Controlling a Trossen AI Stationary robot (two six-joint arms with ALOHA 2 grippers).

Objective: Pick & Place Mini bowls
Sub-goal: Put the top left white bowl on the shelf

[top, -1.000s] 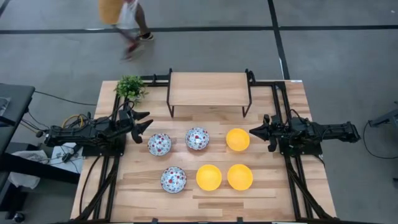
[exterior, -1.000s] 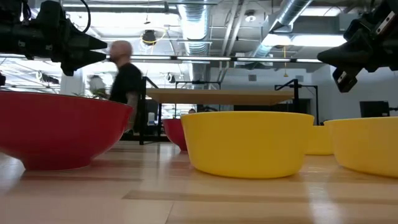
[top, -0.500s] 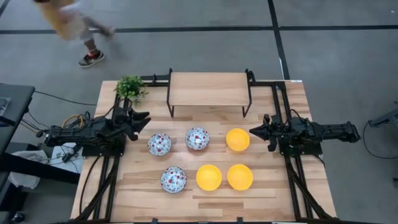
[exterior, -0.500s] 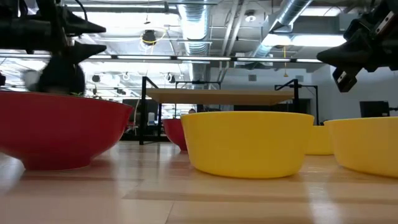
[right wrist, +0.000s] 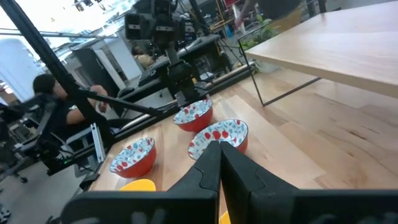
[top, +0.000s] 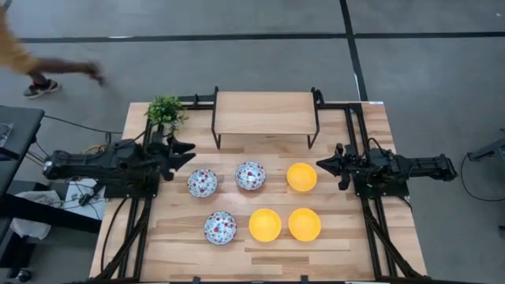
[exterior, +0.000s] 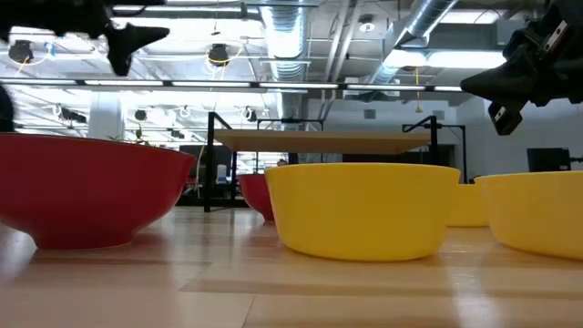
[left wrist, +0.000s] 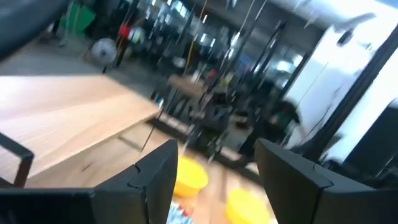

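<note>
The left gripper [top: 183,150] hangs released, gripping nothing, just beside the nearest floral mini bowl [top: 202,183], probably lining up a first pick. The right gripper [top: 321,167], clenched empty, waits beside a yellow mini bowl [top: 301,177]. The low view hides the bowls' patterned insides.

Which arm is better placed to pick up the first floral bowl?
The left. Its gripper is open and hovers near the floral bowls, with none held. The right gripper is shut and faces the yellow bowl.
</note>
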